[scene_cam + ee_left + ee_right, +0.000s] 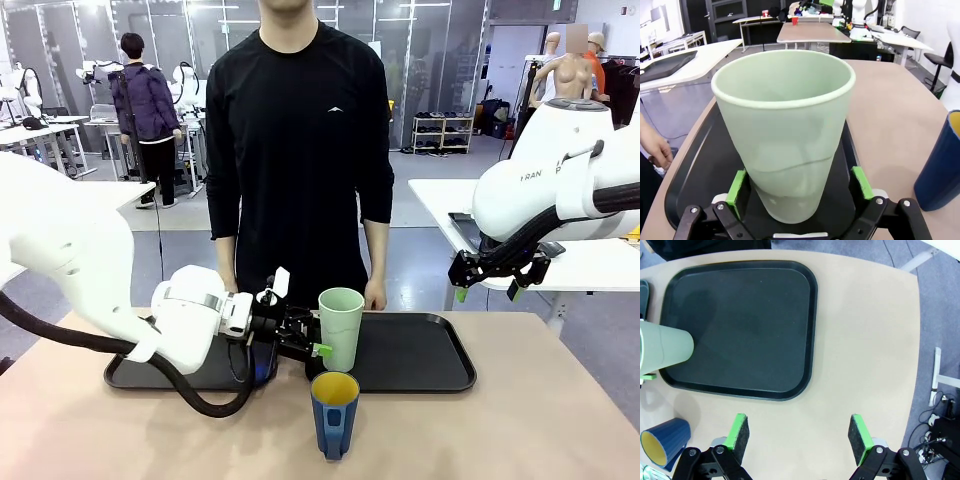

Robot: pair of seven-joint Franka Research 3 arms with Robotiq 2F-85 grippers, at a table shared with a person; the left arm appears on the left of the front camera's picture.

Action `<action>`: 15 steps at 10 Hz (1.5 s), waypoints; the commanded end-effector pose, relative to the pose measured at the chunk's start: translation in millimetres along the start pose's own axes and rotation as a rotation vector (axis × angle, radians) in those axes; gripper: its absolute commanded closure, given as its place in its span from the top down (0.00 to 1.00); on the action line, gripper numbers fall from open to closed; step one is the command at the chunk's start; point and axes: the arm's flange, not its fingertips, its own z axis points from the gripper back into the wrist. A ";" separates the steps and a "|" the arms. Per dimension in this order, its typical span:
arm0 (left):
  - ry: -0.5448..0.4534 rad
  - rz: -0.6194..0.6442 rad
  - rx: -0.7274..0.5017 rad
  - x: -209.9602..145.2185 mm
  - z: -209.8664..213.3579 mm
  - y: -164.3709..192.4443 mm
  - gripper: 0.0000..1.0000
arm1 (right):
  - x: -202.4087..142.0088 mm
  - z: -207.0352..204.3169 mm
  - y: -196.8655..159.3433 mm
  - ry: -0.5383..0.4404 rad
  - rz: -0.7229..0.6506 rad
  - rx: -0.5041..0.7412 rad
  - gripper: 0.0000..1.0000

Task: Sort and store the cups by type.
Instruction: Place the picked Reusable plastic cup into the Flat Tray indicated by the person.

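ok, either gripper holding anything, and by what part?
Nothing held. Left gripper straddles the lower body of the green tumbler, jaws open, gaps either side. Right gripper hangs open and empty.

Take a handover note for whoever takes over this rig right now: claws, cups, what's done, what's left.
Left claw: open, pads either side of the mint tumbler, no grip.
Right claw: open, empty, above bare table.
Tumbler: upright on the black tray.
Blue mug: upright on the table, in front of the tray.
Done: unclear; tumbler either placed or about to be lifted.
Left: probably storing the mug.
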 end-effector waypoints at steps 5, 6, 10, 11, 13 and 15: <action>0.093 -0.018 0.085 20.2 49.1 -29.8 1.00 | 0.0 0.7 -1.2 -0.003 -0.007 0.000 1.00; 0.107 -0.023 0.101 23.9 59.8 -39.5 1.00 | 0.0 0.7 -1.2 -0.003 -0.007 0.000 1.00; 0.271 -0.004 0.108 38.6 117.2 -100.8 1.00 | 0.0 0.7 -1.2 -0.003 -0.007 0.000 1.00; 0.262 -0.010 0.134 40.6 136.0 -116.8 1.00 | 0.0 0.7 -1.2 -0.003 -0.007 0.000 1.00; 0.251 -0.016 0.199 43.8 179.9 -147.3 1.00 | 0.0 0.7 -1.2 -0.003 -0.007 0.000 1.00; 0.283 0.006 0.212 41.6 207.3 -163.1 1.00 | 0.0 0.7 -1.2 -0.003 -0.007 0.000 1.00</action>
